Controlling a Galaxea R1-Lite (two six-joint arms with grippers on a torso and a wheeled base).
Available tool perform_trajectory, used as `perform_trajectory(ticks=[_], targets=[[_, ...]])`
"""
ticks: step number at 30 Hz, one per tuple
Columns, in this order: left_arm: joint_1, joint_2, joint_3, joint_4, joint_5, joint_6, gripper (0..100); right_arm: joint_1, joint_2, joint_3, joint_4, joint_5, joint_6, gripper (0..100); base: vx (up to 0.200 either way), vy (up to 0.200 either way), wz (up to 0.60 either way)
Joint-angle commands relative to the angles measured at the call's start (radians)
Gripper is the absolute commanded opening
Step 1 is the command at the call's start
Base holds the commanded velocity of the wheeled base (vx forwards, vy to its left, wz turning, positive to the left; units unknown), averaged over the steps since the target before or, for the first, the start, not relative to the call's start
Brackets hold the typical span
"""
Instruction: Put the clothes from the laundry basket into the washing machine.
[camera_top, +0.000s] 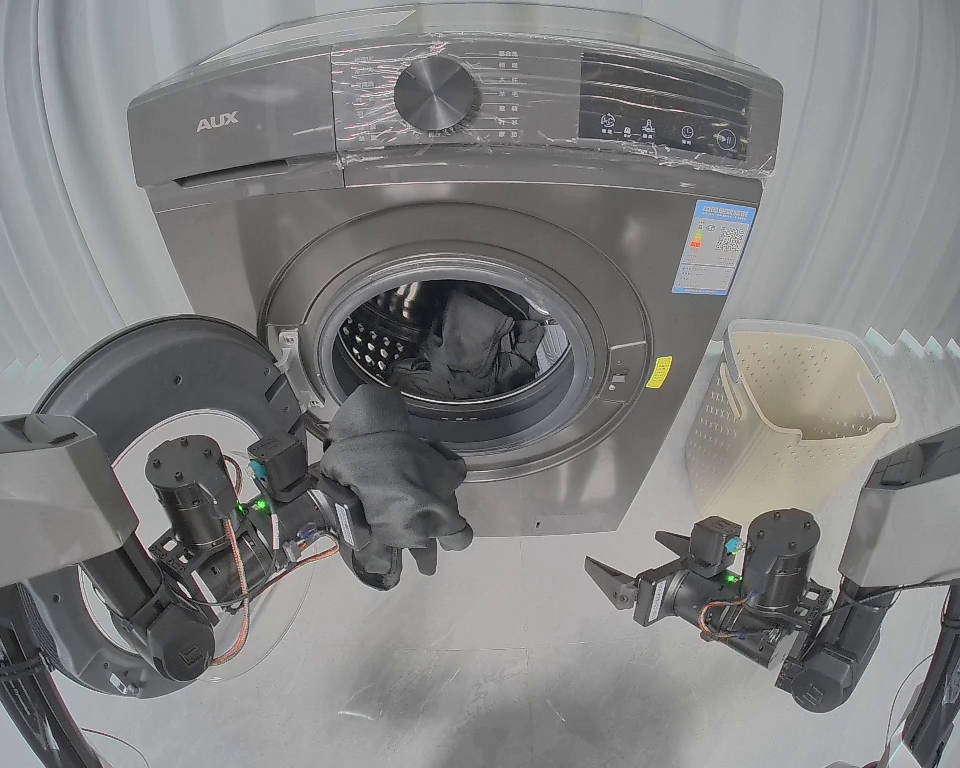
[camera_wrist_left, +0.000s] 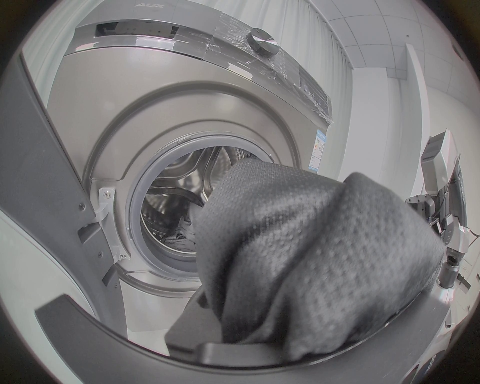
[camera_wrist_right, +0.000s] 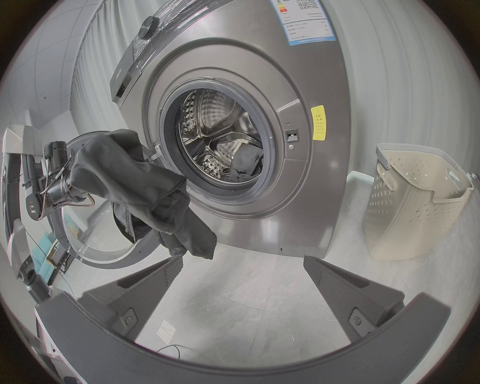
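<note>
Garment, dark (camera_top: 400, 480), hangs from the left claw (camera_top: 355, 525), which is clenched on it, at the lower rim of the washing machine (camera_top: 450, 200) opening. More dark clothes (camera_top: 470, 350) lie inside the machine. Right claw (camera_wrist_right: 242, 262), released, sits low before the machine. Laundry basket (camera_top: 730, 450) stands beside the machine.

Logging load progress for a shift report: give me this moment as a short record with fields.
Washing machine: door open, swung to robot's left
Drum: dark clothes inside
Left pincer: shut on dark grey garment, just outside the drum opening
Right pincer: open, empty, low over the floor
Laundry basket: upright on floor, no clothes visible inside
</note>
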Motion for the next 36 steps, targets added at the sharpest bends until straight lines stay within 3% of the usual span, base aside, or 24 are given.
perform_trajectory(ticks=[1, 9, 13, 21, 27, 36], targets=[[0.005, -0.003, 0.018, -0.001, 0.004, -0.001, 0, -0.026, -0.025, 0.001, 0.001, -0.001, -0.003, 100, 0.0, 0.0, 0.0], [-0.003, 0.007, 0.045, -0.001, 0.007, 0.007, 0, -0.099, -0.016, -0.004, 0.001, -0.008, -0.012, 100, 0.0, 0.0, 0.0], [-0.001, 0.006, 0.038, -0.001, 0.005, 0.0, 0, -0.088, -0.019, -0.008, 0.001, -0.008, -0.012, 100, 0.05, 0.0, 0.0], [-0.004, 0.027, 0.036, -0.001, 0.008, 0.017, 0, -0.076, -0.019, -0.011, 0.001, -0.009, -0.012, 100, 0.2, 0.0, 0.0], [-0.004, 0.03, 0.039, 0.001, 0.008, 0.019, 0, -0.074, -0.023, -0.011, 0.001, -0.009, -0.012, 100, 0.0, 0.0, 0.0], [-0.012, 0.043, 0.045, -0.001, 0.011, 0.027, 0, -0.059, -0.02, -0.005, 0.001, -0.011, -0.012, 100, 0.133, 0.0, 0.0]])
